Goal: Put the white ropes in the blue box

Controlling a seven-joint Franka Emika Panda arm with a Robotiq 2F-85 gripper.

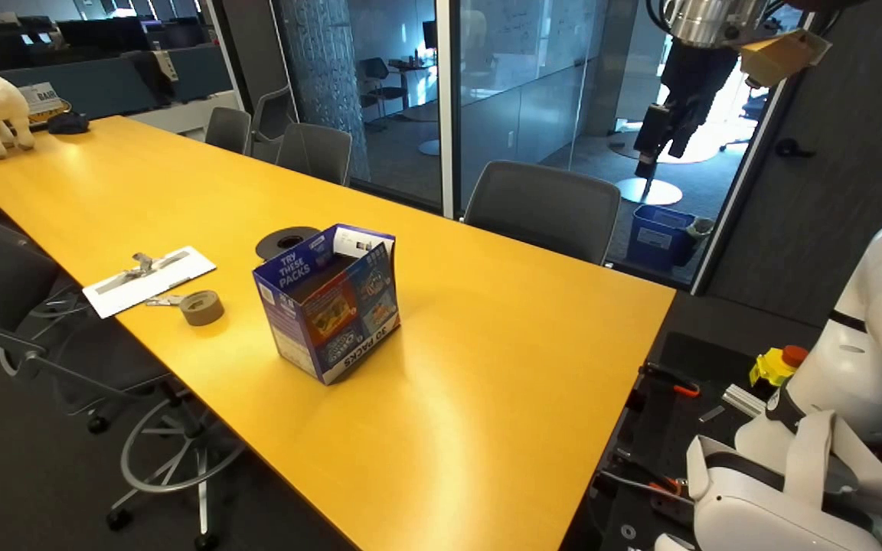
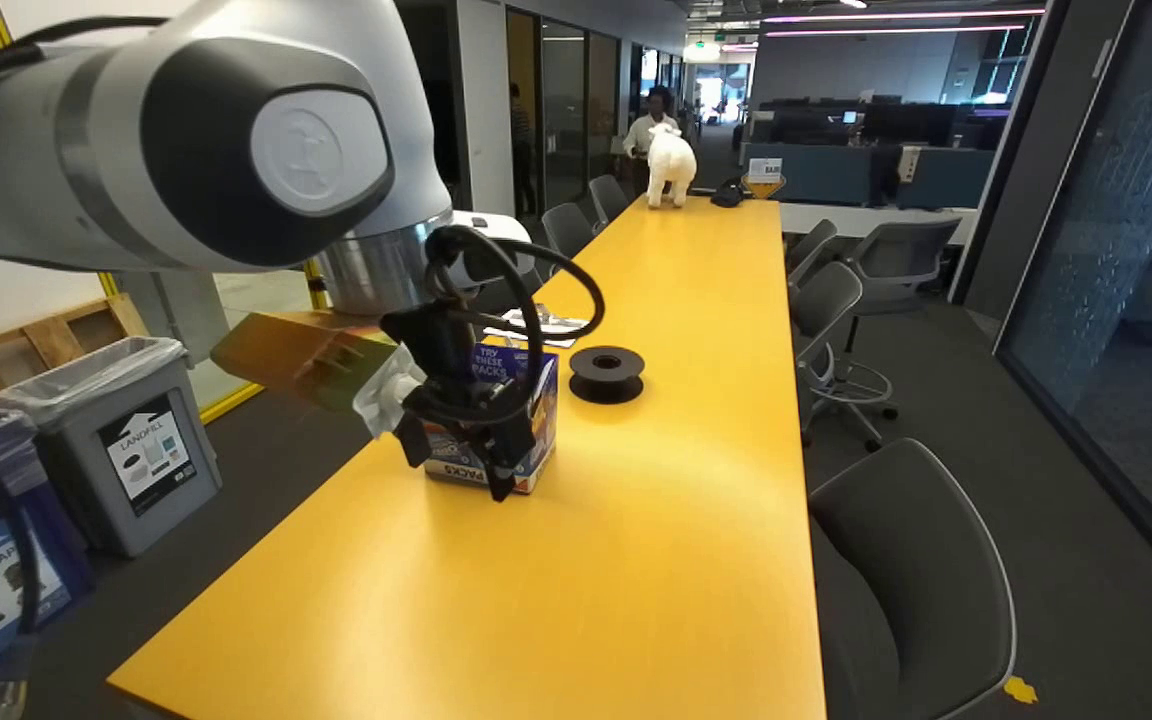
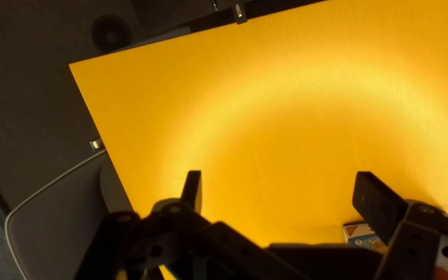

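The blue box [image 1: 349,314] stands upright and open-topped on the yellow table, with orange-red pictures on its side. It also shows behind my gripper in an exterior view [image 2: 541,425], and a corner of it shows at the lower right of the wrist view [image 3: 362,238]. The visible part of its inside is dark and its floor is hidden. No white ropes show in any view; they are hidden or out of view. My gripper [image 3: 278,174] is open with nothing between its fingers. It hangs above the table in both exterior views [image 1: 659,153] [image 2: 458,474], apart from the box.
A black spool [image 1: 272,242] stands behind the box. A brown tape roll [image 1: 202,308] and a white clipboard [image 1: 151,279] lie near the table's edge. Chairs [image 1: 544,210] line both sides. A white plush animal [image 2: 671,165] stands at the far end.
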